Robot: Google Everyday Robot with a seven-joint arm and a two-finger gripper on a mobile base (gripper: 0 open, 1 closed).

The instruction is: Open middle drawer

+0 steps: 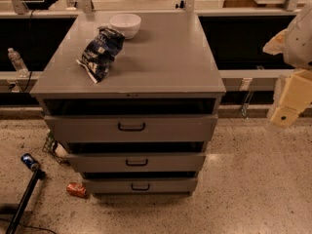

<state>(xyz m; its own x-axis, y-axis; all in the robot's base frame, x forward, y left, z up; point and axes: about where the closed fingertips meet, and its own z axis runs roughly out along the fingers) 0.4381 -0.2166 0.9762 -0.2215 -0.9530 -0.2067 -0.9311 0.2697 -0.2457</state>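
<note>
In the middle of the three-drawer stack on the grey cabinet (161, 62) sits the middle drawer (97, 163), its low, wide front carrying a small dark bar handle (137, 163), with a dark strip of gap showing above the panel. The taller top drawer (83, 127) lies just above it and the bottom drawer (112, 185) just below, nearest the speckled floor (253, 189). On the cabinet's top rest a crumpled blue snack bag (100, 52) and, behind it, a white bowl (125, 24). The gripper (287, 106) hangs well to the right of the cabinet, apart from every drawer (whether it is spread or closed I cannot tell). An orange can (76, 189) lies on the floor by the cabinet's lower left corner.
</note>
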